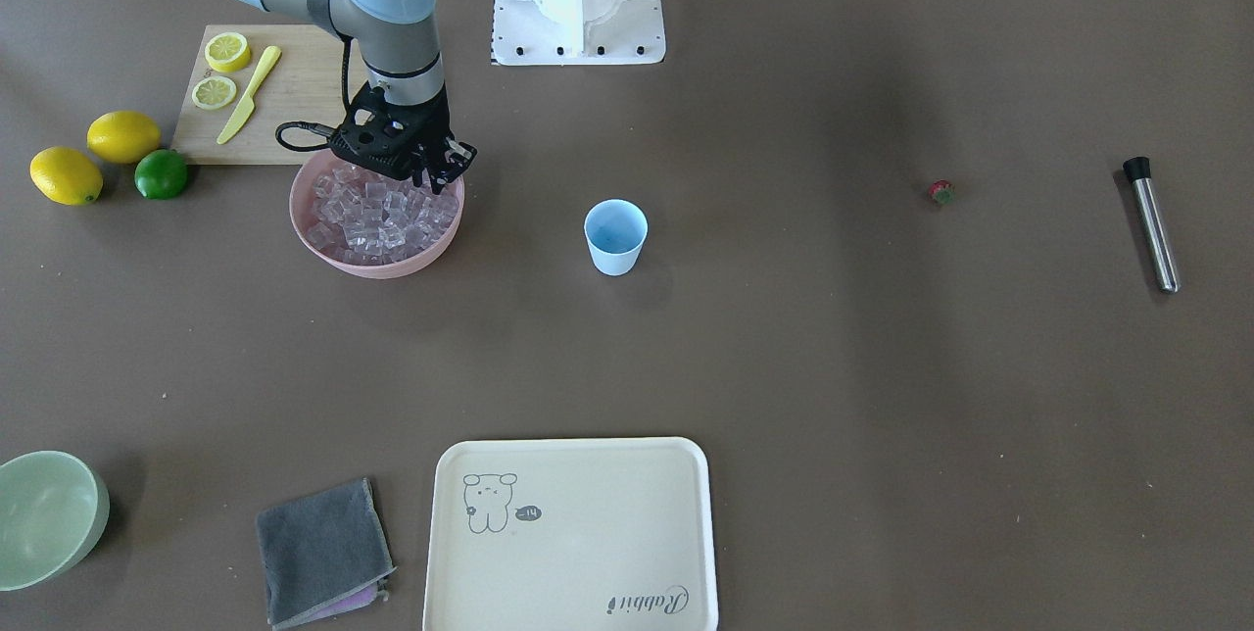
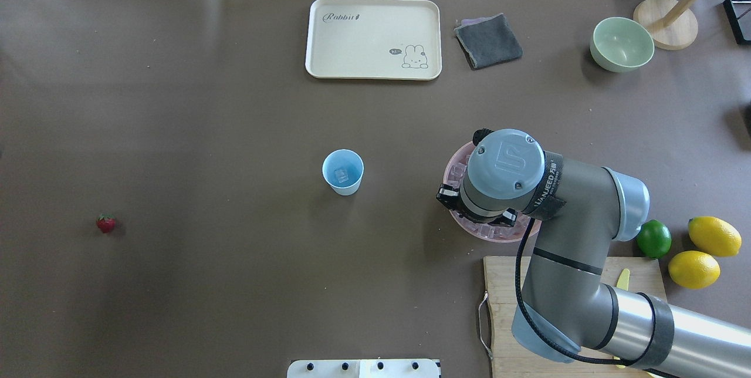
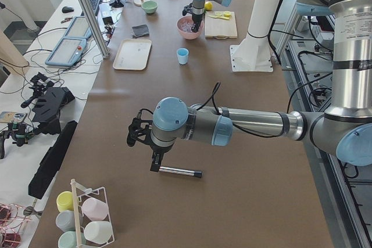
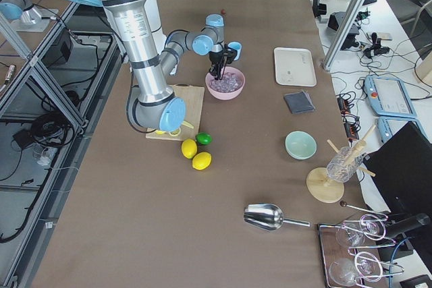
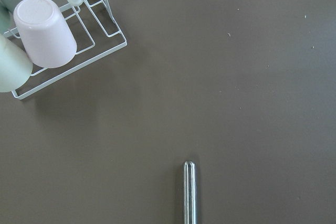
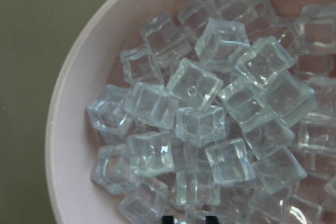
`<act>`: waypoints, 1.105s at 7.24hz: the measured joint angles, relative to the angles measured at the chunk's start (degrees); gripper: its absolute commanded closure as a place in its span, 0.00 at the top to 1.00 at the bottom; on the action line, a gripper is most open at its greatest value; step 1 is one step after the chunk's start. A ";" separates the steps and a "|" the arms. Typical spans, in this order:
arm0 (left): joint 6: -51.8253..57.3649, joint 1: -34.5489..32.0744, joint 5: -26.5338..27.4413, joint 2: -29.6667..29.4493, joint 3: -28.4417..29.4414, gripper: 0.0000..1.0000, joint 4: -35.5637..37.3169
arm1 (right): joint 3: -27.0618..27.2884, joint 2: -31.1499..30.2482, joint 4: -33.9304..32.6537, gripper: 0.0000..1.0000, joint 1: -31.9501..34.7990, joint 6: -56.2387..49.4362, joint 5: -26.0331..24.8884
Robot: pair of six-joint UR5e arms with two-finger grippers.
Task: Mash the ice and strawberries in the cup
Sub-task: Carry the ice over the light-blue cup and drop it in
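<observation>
Where the right gripper point(image 1: 438, 178) hangs narrowly parted around an ice cube, a heap of clear glassy ice cubes point(image 6: 194, 124) lies directly beneath, inside the round pink plastic bowl point(image 1: 377, 268). Small light-blue plastic cup point(image 1: 615, 237): well apart from the bowl, on the robot's left. Right arm nearer.

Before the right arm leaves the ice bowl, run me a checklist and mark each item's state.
1. Right gripper hangs over the ice cubes in the pink bowl: ok.
2. Its fingers are apart with an ice cube between them: ok.
3. Cup upright, mouth unobstructed, one cube inside: ok.
4. Strawberry in the cup: not ok, it lies far from the cup.
5. Left gripper above the steel muddler, open or shut: cannot tell.
</observation>
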 measured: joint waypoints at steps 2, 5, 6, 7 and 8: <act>0.01 0.00 0.00 0.04 0.05 0.99 0.00 | 1.53 1.03 -2.68 0.14 2.37 -2.08 1.68; -0.04 0.00 0.00 0.75 -0.17 0.99 -0.07 | 1.12 10.51 -11.58 0.15 8.05 -9.34 7.13; -0.05 0.00 0.00 0.86 -0.18 0.99 -0.08 | -3.49 15.26 -11.79 0.16 8.51 -9.78 7.40; -0.06 0.00 0.00 0.90 -0.18 0.99 -0.07 | -9.02 20.24 -11.07 0.17 8.63 -9.83 7.44; -0.05 0.00 0.00 0.94 -0.18 0.99 -0.03 | -13.88 24.20 -9.52 0.17 8.44 -9.71 7.44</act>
